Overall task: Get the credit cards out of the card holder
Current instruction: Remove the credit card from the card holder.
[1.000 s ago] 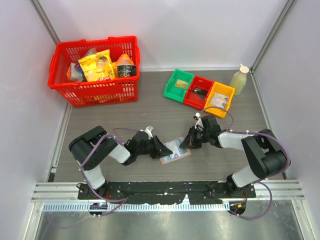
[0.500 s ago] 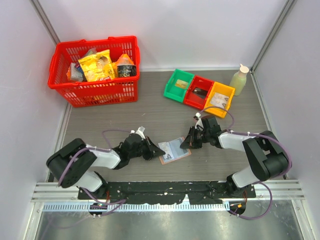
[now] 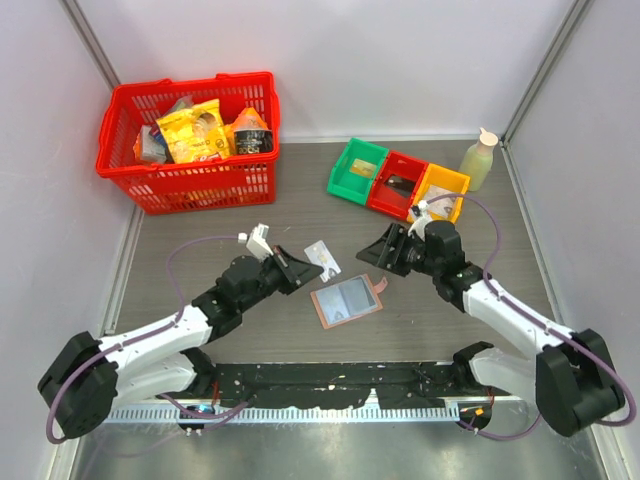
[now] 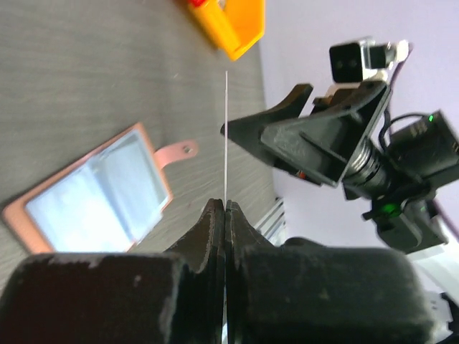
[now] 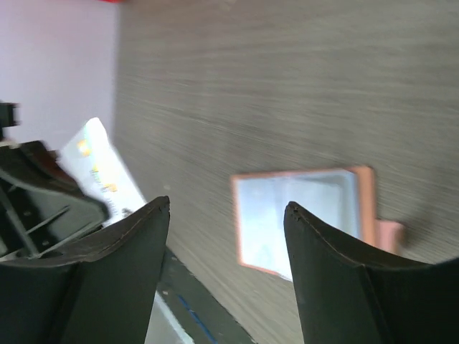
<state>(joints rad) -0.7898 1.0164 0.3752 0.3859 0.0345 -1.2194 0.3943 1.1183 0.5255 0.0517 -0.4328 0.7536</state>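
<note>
Cards first: in the top view, my left pincer (image 3: 306, 270) is pinched tight on one credit card (image 3: 322, 262). The card is up off the table (image 3: 300, 215) and fully out of the card holder (image 3: 346, 299). The card holder lies open and flat between my two arms. My right pincer (image 3: 376, 257) hangs just beside the holder, with its jaws wide and nothing in them.

From my left wrist, I see the card by its thin edge, a white line standing up from my shut fingers (image 4: 208, 222). The holder lies below on the left, pale blue inside.

From my right wrist, my two fingers (image 5: 337, 272) stand far apart, and the open holder shows on the table between them.

So one card is out, I think. I cannot tell if more cards hide in the pockets. If they do, those are left to pull out
</note>
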